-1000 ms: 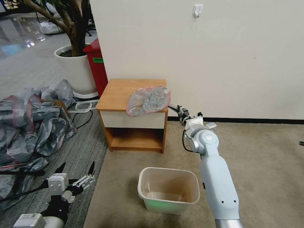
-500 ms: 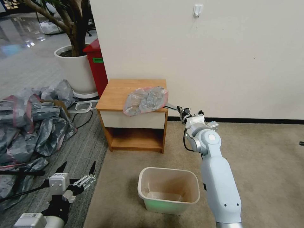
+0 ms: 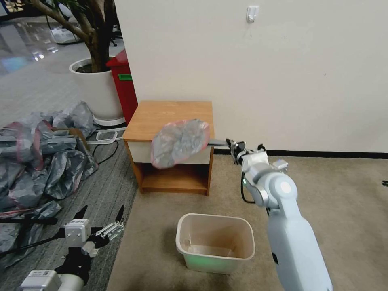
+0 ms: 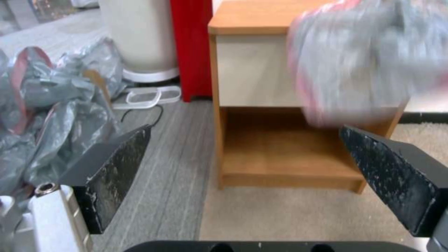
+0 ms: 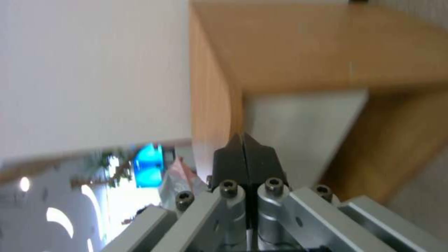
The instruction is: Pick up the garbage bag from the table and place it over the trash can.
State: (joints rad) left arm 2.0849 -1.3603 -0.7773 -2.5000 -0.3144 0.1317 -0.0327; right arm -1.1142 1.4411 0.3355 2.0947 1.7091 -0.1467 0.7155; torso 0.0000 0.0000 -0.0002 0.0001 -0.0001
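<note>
The garbage bag, crumpled grey plastic with a pink rim, hangs in the air in front of the table's right front corner, off the top. My right gripper is shut on the bag's right edge; in the right wrist view its fingertips are pressed together, with a bit of pink plastic beside them. The wooden table stands against the wall. The cream trash can sits on the carpet below, nearer me. My left gripper waits open low at the left; from its wrist view the blurred bag shows before the drawer.
A heap of grey-and-pink bags covers the floor at the left. Behind the table's left side stand a red bin and a white plant pot. A white frame and cables lie by the pot. Open carpet stretches to the right.
My right gripper has drawn back toward me and slightly up, dragging the garbage bag off the table top until it hangs before the drawer front. The left arm has barely moved.
</note>
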